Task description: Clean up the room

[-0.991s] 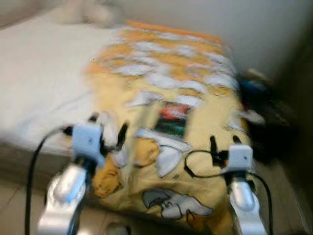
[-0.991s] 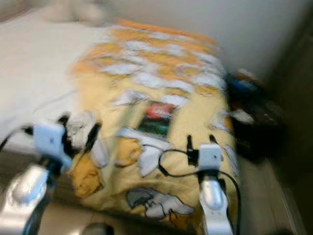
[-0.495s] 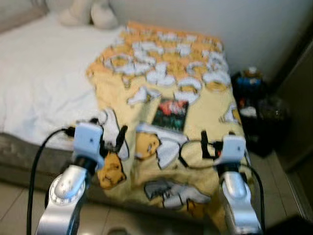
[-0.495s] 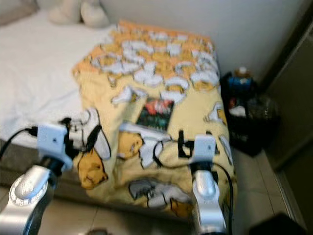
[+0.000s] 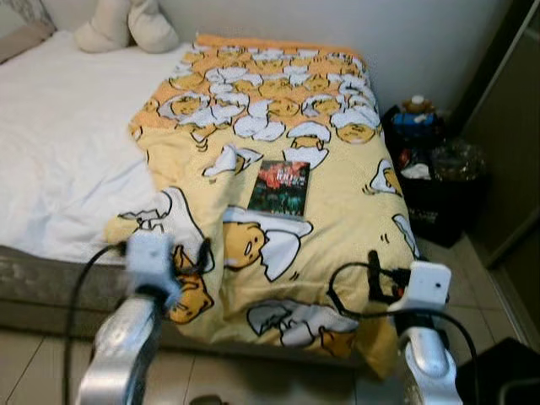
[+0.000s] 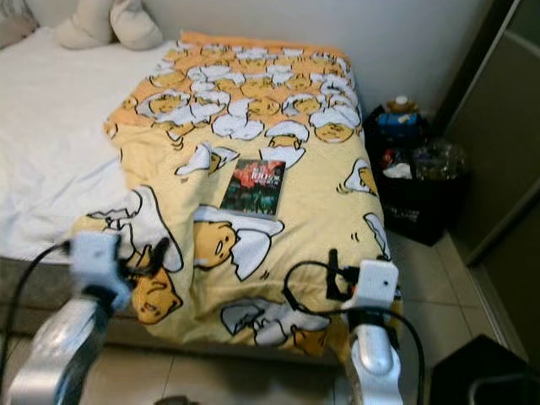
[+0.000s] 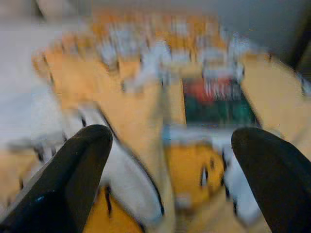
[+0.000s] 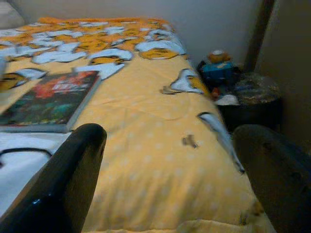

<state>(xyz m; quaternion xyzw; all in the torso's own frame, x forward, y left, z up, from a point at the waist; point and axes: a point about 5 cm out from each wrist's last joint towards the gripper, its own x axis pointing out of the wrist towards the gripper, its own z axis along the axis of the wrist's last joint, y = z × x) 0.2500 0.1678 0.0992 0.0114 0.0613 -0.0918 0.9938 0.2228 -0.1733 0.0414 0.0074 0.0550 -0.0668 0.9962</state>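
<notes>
Book (image 5: 280,188), dark-covered with red lettering, lies flat on the yellow egg-print blanket (image 5: 354,211) near the middle of the bed (image 5: 59,152), and it looks like the likeliest thing to tidy here. Both arms are raised at the foot of the bed, short of the book. The left tool (image 7: 170,160) is released, its 2 black fingers (image 7: 73,170) spread wide with the book framed between them farther off, though that wrist picture is blurred. The right tool (image 8: 170,160) is likewise released, fingers well apart, pointed over the blanket with the book off to one side. Neither holds anything. Beside the bed on the robot's right stands a dark bin (image 5: 434,190) stuffed with bottles and wrappers, and 2 cream pillows (image 5: 126,25) sit at the head of the bed. My guess is that a reach for the book comes next. The risk is the soft, rumpled blanket: fingers sliding under a thin flat book could pinch cloth along with it and drag the blanket toward the floor. The book could also slip from a shallow grip, and a cable (image 5: 350,291) looping by the right wrist could snag on the bedding.
</notes>
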